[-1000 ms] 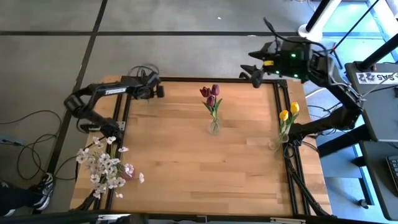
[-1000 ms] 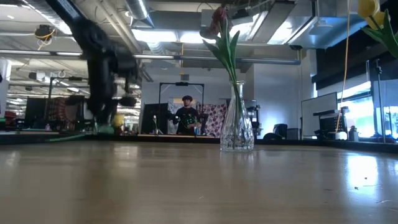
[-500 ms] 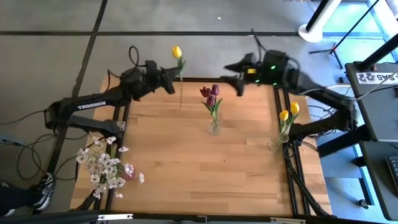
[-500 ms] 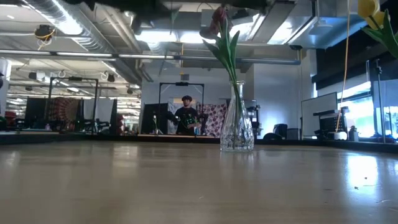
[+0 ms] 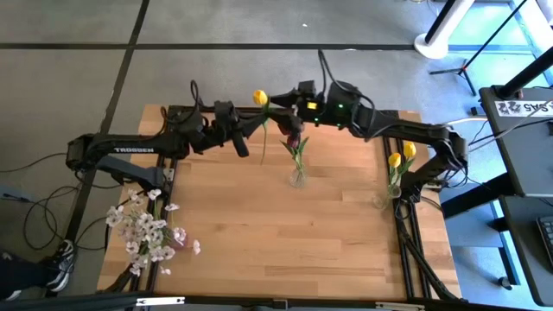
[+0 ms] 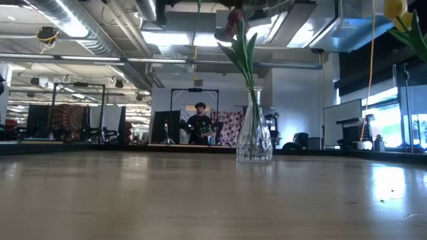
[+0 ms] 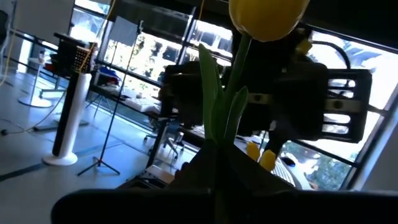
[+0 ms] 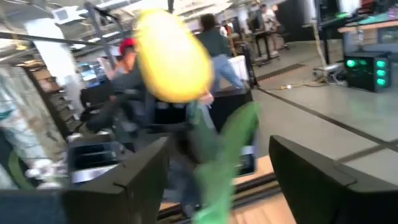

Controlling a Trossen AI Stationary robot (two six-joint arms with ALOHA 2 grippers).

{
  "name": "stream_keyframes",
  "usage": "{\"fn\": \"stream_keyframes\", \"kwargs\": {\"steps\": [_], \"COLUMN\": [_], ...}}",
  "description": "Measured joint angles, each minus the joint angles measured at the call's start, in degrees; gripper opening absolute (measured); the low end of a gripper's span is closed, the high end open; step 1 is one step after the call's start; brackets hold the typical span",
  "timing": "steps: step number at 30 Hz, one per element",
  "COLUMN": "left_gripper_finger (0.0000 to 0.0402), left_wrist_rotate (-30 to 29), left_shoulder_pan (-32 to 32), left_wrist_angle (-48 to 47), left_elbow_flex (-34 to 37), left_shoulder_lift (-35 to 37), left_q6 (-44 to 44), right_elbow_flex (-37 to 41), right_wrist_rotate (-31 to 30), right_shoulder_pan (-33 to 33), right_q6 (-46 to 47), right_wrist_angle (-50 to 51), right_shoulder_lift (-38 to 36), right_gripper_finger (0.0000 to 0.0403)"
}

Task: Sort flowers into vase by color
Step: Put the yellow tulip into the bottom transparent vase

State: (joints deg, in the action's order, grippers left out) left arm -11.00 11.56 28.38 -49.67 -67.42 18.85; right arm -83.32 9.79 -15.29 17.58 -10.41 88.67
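High view: left claw [image 5: 244, 141] grips 1 green-stemmed yellow tulip [image 5: 260, 98]; right claw [image 5: 278, 101] open.

The tulip [image 5: 259, 98] up in the air is bright yellow with a green stem. The tulips in the middle glass vase [image 5: 297, 177] are dark red [image 5: 292, 130]. Two more yellow tulips [image 5: 401, 155] stand at the table's edge. The tiny blossoms [image 5: 149, 230] are white and pink. The table [image 5: 259, 233] is light brown wood with a black frame. Both arms are black.
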Motion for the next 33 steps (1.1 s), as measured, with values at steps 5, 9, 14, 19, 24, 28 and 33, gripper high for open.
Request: {"fn": "stream_keyframes", "kwargs": {"steps": [5,9,14,19,24,28,33], "left_gripper_finger": [0.0003,0.0004,0.0011,0.0056,0.0107,0.0137,0.0162], "left_wrist_rotate": [0.0,-0.4,-0.7,1.1,1.8,1.5,-1.9], "left_shoulder_pan": [-1.1,-1.2,-1.1,-1.1,-1.7,-3.8,-6.3], "left_wrist_angle": [0.1,0.0,0.1,0.1,-4.1,-9.9,-17.5], "left_elbow_flex": [0.0,0.0,0.0,0.0,0.0,0.0,0.0], "left_shoulder_lift": [0.0,0.0,0.0,0.2,3.2,10.3,20.7], "left_q6": [0.0,0.0,-2.3,-3.1,-3.0,-2.9,-1.2], "right_elbow_flex": [-2.2,-2.5,-2.5,-2.5,-2.4,-2.5,-2.5], "right_wrist_rotate": [0.5,1.3,1.0,1.3,1.6,4.0,18.5], "right_shoulder_pan": [-0.1,0.0,0.0,0.0,-0.1,-0.1,1.3], "right_q6": [0.0,0.0,0.0,0.0,0.1,0.1,-0.1], "right_wrist_angle": [-0.8,-0.4,-1.4,-1.9,-1.3,1.2,10.2], "right_shoulder_lift": [2.4,3.4,3.2,3.3,2.2,-2.6,-11.0], "right_gripper_finger": [0.0217,0.0157,0.0071,0.001,0.0014,0.0008,0.0005]}}
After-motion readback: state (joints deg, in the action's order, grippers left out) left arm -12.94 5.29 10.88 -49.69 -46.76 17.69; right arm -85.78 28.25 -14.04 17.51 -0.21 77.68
